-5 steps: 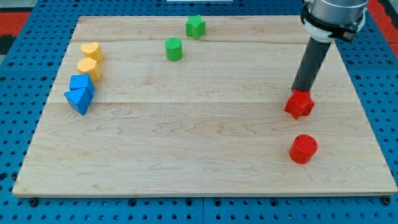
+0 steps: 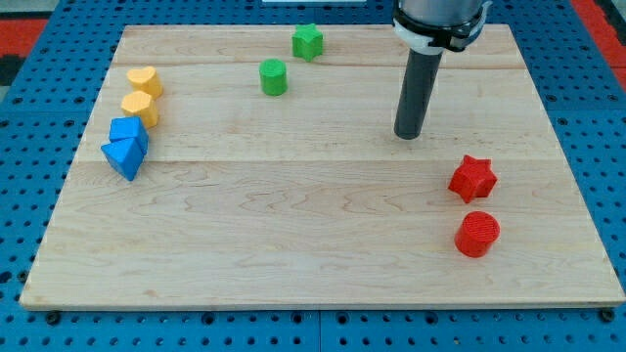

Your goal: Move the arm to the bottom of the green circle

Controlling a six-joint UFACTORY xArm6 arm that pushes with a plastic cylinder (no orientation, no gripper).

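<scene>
The green circle (image 2: pixel 273 76) is a short green cylinder near the top middle of the wooden board (image 2: pixel 313 264). My tip (image 2: pixel 408 135) rests on the board well to the view's right of it and a little lower. The dark rod rises from the tip to the arm at the view's top. A green star (image 2: pixel 307 41) sits just above and right of the green circle.
A red star (image 2: pixel 473 178) and a red circle (image 2: pixel 477 234) lie at the right, below my tip. A yellow heart, a yellow hexagon and two blue blocks (image 2: pixel 128 131) (image 2: pixel 121 156) are clustered at the left edge.
My tip has moved left and slightly up, away from the red star it was touching. The red star now stands free. The other blocks have not moved.
</scene>
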